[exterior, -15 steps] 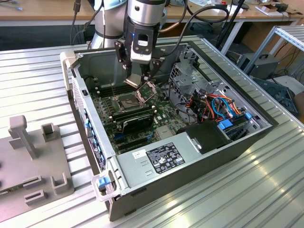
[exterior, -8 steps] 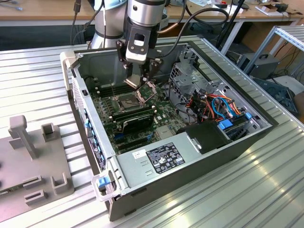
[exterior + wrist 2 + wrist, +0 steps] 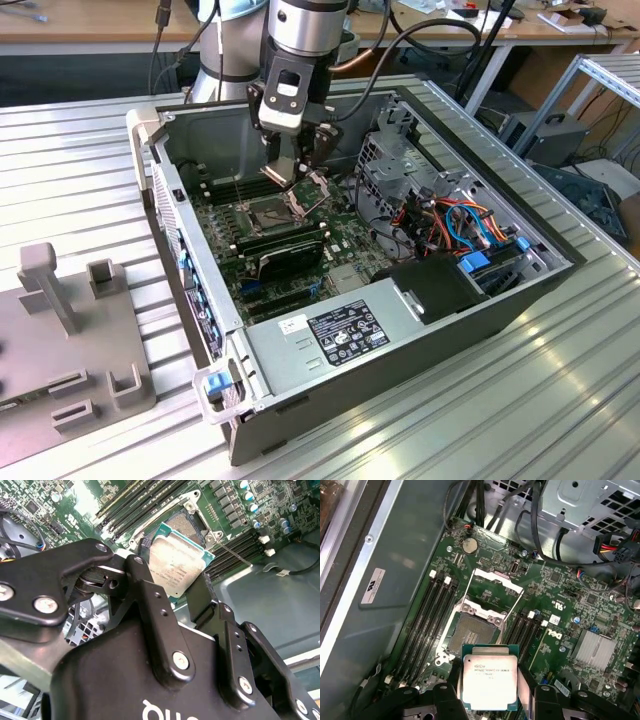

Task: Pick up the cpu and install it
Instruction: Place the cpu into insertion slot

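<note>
We have the gripper [image 3: 490,694] clamped on two opposite edges of the cpu [image 3: 489,677], just above the open socket [image 3: 470,631] on the motherboard [image 3: 560,612], and we judge the chip light, stiff, smooth-topped and fragile underneath, so edge contact only.

cpu [image 3: 489,676]: silver-grey square chip, green-edged, gripped by edges above open socket [image 3: 472,630].

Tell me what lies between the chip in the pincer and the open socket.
Nothing: in the first wrist view the stretch from chip to socket is bare.
</note>
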